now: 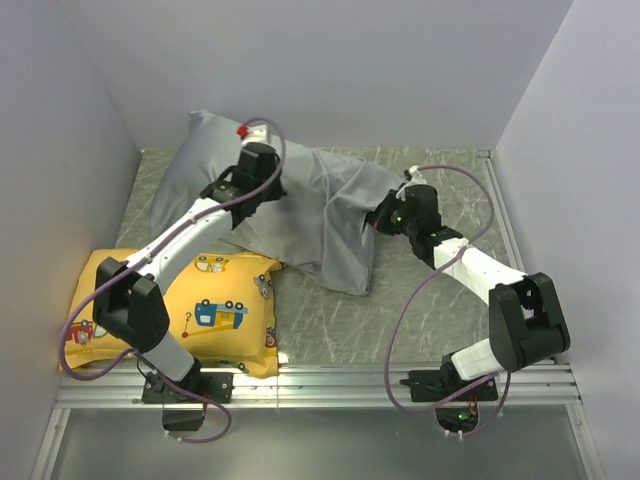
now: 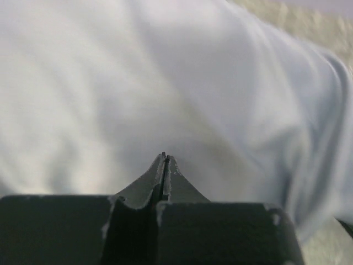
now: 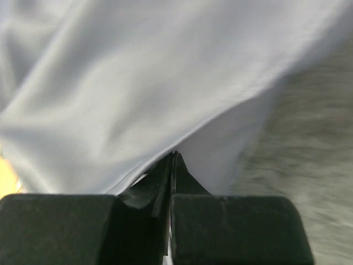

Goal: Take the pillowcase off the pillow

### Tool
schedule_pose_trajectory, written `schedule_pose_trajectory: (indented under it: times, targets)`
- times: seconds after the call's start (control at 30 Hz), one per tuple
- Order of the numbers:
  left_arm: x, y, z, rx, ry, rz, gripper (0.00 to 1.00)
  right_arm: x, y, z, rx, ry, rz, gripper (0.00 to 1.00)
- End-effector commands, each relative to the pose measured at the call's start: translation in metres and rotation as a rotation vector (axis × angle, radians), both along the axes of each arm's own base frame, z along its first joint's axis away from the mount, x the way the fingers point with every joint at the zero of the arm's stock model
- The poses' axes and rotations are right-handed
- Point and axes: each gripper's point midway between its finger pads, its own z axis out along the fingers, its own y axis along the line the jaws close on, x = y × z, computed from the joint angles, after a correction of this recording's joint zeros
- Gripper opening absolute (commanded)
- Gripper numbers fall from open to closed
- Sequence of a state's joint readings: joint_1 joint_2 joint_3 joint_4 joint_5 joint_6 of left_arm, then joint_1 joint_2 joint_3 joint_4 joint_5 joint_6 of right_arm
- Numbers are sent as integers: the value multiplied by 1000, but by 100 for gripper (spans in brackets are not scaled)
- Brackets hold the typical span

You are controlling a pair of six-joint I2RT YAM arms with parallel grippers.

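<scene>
The silver-grey pillowcase (image 1: 300, 205) lies across the back of the table, bulging at its left end, flat and wrinkled at its right end. The pillow is hidden inside it. My left gripper (image 1: 252, 192) is shut, its tips (image 2: 164, 157) moving above the bulging cloth (image 2: 165, 83), with nothing seen between the jaws. My right gripper (image 1: 382, 218) is at the case's right edge, shut on a fold of the pillowcase (image 3: 138, 83) at the fingertips (image 3: 175, 154).
A yellow cushion (image 1: 185, 310) printed with cartoon vehicles lies at the front left, under the left arm. White walls close in the left, back and right. Bare marbled table (image 1: 420, 320) lies in front of the pillowcase, and a metal rail (image 1: 330, 385) runs along the near edge.
</scene>
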State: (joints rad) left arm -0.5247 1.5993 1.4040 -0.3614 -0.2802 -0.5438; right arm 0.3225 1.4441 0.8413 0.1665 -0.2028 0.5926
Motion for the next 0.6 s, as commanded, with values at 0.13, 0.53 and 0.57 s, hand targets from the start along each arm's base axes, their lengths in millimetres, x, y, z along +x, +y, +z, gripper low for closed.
schedule_pose_trajectory:
  times: [0.13, 0.53, 0.57]
  targets:
    - [6, 42, 45, -87, -106, 54, 0, 4, -85, -35, -63, 103, -256, 0]
    - [-58, -125, 41, -77, -127, -346, 80, 1, -66, -25, 9, 70, -169, 0]
    - [-59, -131, 37, -64, -124, -351, 81, 1, -66, -24, 11, 67, -166, 0]
